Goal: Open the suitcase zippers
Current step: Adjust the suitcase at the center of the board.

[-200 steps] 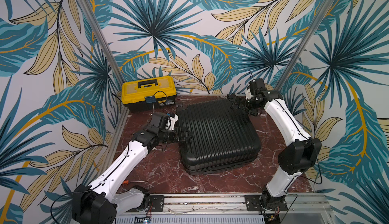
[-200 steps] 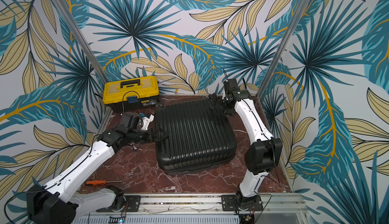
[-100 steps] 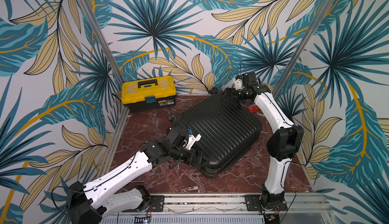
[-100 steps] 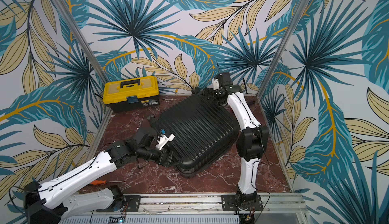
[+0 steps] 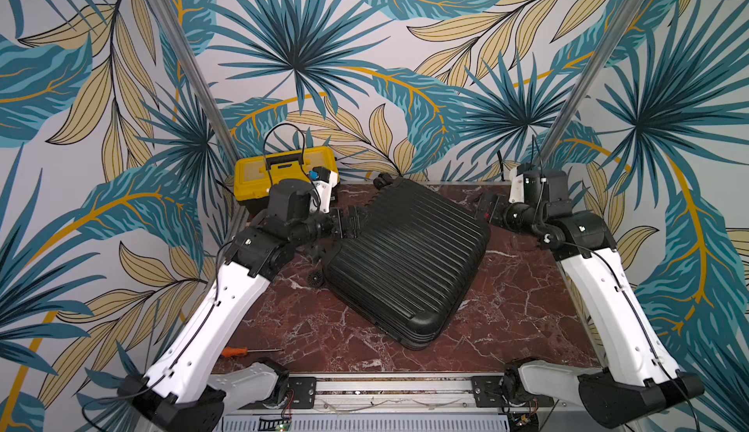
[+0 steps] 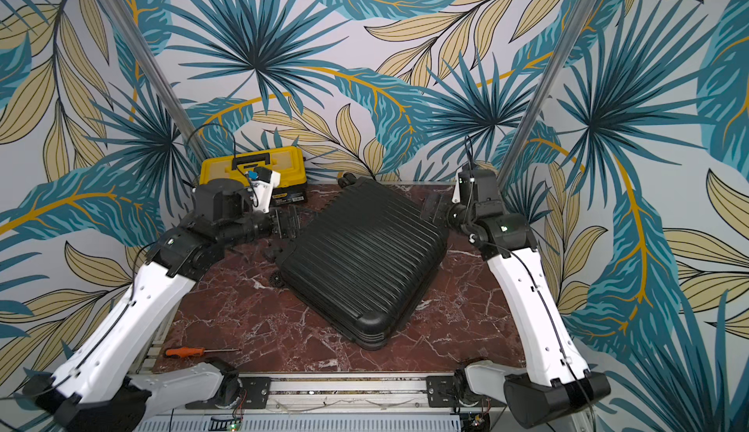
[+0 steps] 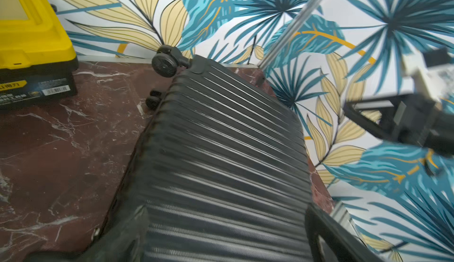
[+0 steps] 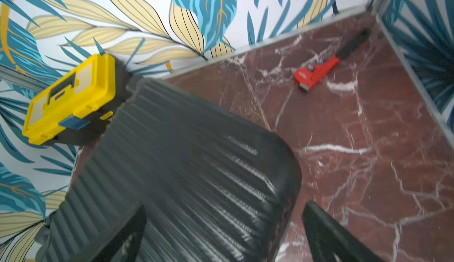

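The black ribbed suitcase point(image 5: 405, 263) point(image 6: 360, 259) lies flat and skewed on the marble table, wheels toward the back left. Its zippers point(image 5: 373, 324) show only as a thin dark seam along the side; I cannot make out the pulls. My left gripper point(image 5: 352, 223) point(image 6: 287, 223) is open at the suitcase's far left edge. My right gripper point(image 5: 488, 209) point(image 6: 435, 207) is open beside the far right corner. In both wrist views the ribbed shell point(image 7: 221, 162) point(image 8: 184, 174) fills the space between the spread fingers point(image 7: 326, 233) point(image 8: 329, 233), and neither gripper holds anything.
A yellow-and-black toolbox point(image 5: 283, 174) stands at the back left, close behind my left wrist. An orange screwdriver point(image 5: 243, 351) lies near the front left edge. A red pipe wrench point(image 8: 317, 72) lies on the marble at the back right. Patterned walls close in three sides.
The suitcase has swung round on the table, its near end now pointing front right. My left gripper moved from the front left corner to the far left edge. The right gripper drew back rightward.
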You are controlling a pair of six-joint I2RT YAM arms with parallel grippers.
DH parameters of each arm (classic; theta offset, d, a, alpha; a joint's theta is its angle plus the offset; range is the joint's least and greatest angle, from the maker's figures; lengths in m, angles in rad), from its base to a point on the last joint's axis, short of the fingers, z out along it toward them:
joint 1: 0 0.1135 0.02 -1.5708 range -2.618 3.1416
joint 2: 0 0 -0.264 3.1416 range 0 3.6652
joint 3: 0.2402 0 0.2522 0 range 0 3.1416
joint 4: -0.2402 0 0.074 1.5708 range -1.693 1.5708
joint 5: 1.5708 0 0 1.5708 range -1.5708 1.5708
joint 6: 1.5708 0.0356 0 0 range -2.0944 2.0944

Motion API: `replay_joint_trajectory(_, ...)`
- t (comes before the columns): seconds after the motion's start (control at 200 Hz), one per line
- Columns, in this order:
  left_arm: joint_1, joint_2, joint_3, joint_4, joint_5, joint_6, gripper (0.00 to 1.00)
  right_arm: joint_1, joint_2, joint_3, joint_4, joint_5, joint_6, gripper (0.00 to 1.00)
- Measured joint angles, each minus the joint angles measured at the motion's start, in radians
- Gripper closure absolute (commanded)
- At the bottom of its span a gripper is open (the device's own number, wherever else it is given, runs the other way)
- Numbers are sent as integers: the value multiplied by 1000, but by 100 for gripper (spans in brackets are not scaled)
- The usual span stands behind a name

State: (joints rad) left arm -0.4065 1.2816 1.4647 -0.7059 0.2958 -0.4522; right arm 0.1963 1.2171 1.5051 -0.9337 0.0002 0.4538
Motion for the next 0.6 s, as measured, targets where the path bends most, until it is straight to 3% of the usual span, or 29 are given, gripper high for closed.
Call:
replay_joint_trajectory(0.13, 25, 211, 21, -3, 3, 0, 1, 0, -89, -223, -34, -111, 103, 1)
replay_joint_trajectory(0.235, 29, 292, 19, -25, -6, 1, 1, 2, -155, -380, -25, -228, 212, 1)
replay_joint_trajectory(0.425, 35, 282, -17, -15, 8, 4, 1, 13, -180, -457, 50, -376, 319, 1)
replay_joint_trajectory(0.601, 40, 230, -106, 38, 23, 11, 1, 11, -53, -408, 79, -418, 325, 1)
